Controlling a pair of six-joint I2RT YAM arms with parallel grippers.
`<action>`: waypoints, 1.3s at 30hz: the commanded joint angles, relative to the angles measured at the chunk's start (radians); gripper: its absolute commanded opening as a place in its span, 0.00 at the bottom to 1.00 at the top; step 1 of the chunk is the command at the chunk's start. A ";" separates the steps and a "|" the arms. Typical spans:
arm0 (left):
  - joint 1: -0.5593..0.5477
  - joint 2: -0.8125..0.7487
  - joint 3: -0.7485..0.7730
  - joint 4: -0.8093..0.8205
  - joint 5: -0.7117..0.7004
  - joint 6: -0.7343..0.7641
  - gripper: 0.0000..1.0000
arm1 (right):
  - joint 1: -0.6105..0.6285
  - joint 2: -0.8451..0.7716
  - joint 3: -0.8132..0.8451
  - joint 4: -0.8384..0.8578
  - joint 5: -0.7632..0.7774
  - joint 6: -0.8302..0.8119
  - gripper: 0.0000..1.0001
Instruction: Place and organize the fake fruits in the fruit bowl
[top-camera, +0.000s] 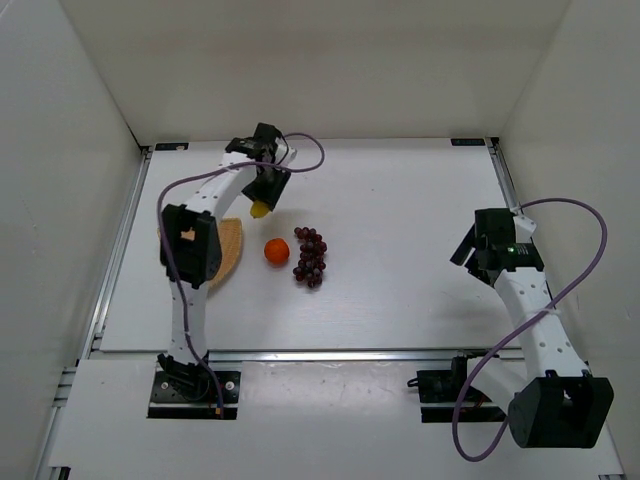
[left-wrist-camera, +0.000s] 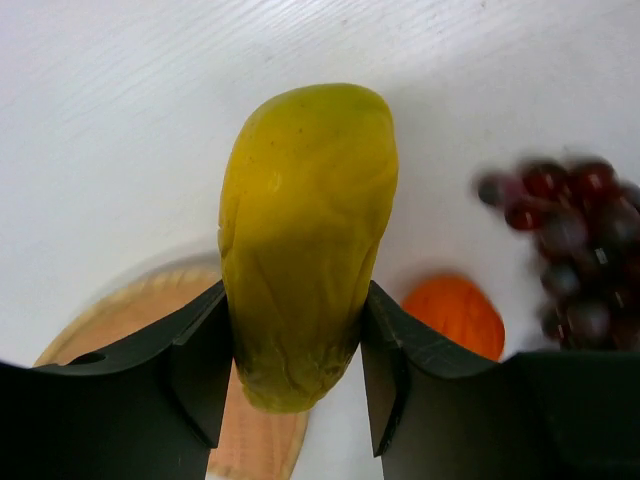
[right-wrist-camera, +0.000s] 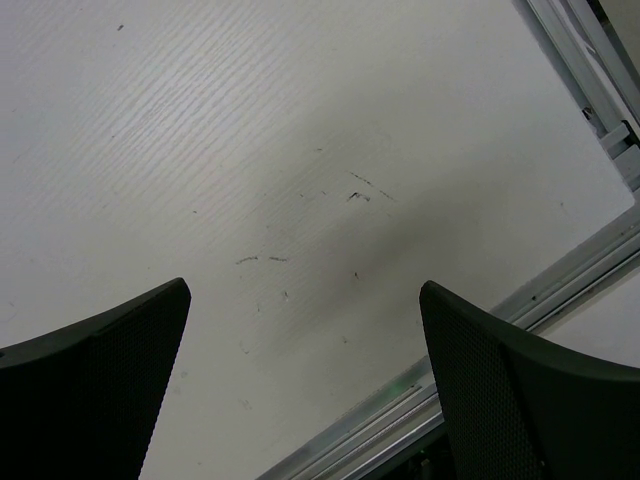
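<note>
My left gripper (top-camera: 262, 200) is shut on the yellow lemon-like fruit (top-camera: 259, 209) and holds it above the table, just right of the wicker fruit bowl (top-camera: 228, 250). In the left wrist view the yellow fruit (left-wrist-camera: 305, 230) sits between the black fingers (left-wrist-camera: 195, 360), with the bowl (left-wrist-camera: 150, 320) below left. The orange (top-camera: 276, 251) lies on the table right of the bowl, also in the left wrist view (left-wrist-camera: 455, 315). The purple grapes (top-camera: 310, 257) lie right of the orange and show in the left wrist view (left-wrist-camera: 575, 240). My right gripper (top-camera: 470, 250) is open and empty, far right.
The left arm (top-camera: 190, 250) covers much of the bowl from above. A metal rail (right-wrist-camera: 560, 300) runs along the table's right edge near my right gripper (right-wrist-camera: 305, 370). White walls enclose the table on three sides.
</note>
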 joint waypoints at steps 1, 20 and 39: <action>0.048 -0.345 -0.081 0.014 0.004 0.007 0.10 | 0.011 -0.044 0.005 0.011 0.009 0.015 1.00; 0.252 -0.679 -0.697 0.095 -0.154 0.046 1.00 | 0.020 -0.158 -0.060 0.011 -0.023 0.024 1.00; -0.205 -0.327 -0.405 0.071 -0.036 0.157 1.00 | 0.020 -0.170 -0.060 0.002 -0.034 0.015 1.00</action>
